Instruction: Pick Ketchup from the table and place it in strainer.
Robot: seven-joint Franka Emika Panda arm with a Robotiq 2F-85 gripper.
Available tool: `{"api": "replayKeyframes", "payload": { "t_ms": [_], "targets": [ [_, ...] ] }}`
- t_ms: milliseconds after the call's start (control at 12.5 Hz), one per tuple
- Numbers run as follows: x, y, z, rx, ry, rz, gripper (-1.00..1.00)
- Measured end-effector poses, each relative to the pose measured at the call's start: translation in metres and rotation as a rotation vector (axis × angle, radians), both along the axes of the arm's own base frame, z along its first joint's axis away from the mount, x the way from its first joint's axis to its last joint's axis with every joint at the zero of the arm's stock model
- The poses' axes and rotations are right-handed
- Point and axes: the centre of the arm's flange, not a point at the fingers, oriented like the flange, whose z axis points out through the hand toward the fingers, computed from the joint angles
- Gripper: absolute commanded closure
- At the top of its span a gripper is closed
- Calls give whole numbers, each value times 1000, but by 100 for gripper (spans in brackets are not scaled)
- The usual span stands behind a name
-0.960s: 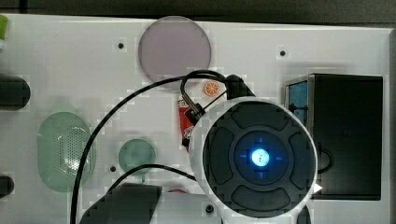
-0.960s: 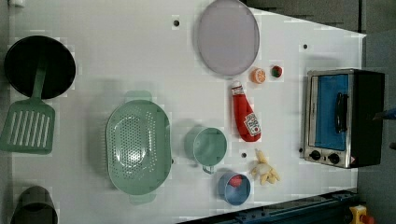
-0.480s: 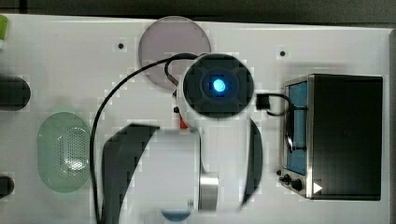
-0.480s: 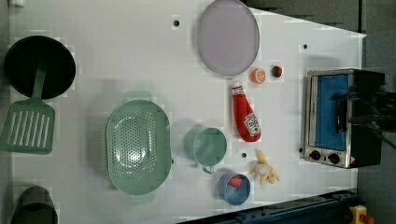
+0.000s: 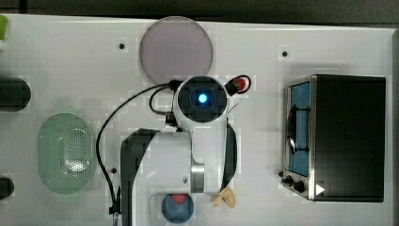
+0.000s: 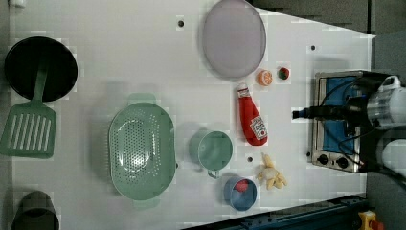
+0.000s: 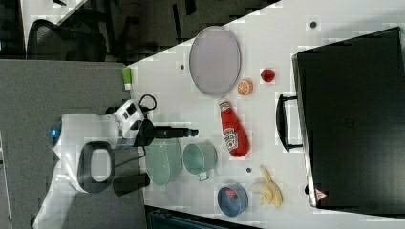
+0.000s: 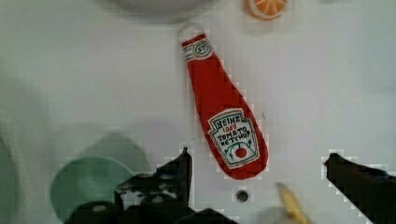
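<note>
From the top view we see the white arm [image 5: 197, 155] reaching over the middle of the table [image 5: 66, 61], its wrist covering the spot where the Ketchup would lie; the pale green strainer [image 5: 66, 153] sits well apart on the top view's left, so a carry across the table will be needed.

In the left view the Ketchup [image 6: 252, 120] lies flat on its side, white cap toward the grey-lilac plate [image 6: 233, 38] and the orange slice [image 6: 264, 77], with the green cup [image 6: 214, 149] between it and the strainer [image 6: 141, 151]. The toy oven [image 6: 335, 120] stands on the left view's right.

In the right view the jaws [image 7: 191, 132] hang high above the table, not yet down at the bottle [image 7: 233, 129]. We judge this an approach pose.

In the wrist view the jaws [image 8: 257, 168] are spread wide and hold nothing, the Ketchup's [image 8: 224, 112] fat label end lying between the fingertips [image 8: 184, 161], presumably so they can straddle its body on descent.
</note>
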Motion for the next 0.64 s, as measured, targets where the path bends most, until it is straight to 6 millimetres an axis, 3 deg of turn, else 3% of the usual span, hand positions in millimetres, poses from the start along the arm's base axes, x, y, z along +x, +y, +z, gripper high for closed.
{"api": "replayKeyframes", "payload": {
  "t_ms": [320,640],
  "targets": [
    [-12,2,-31,7,-85,166,-100],
    [-39,-1,-87,16,-46,206,-100]
  ]
}}
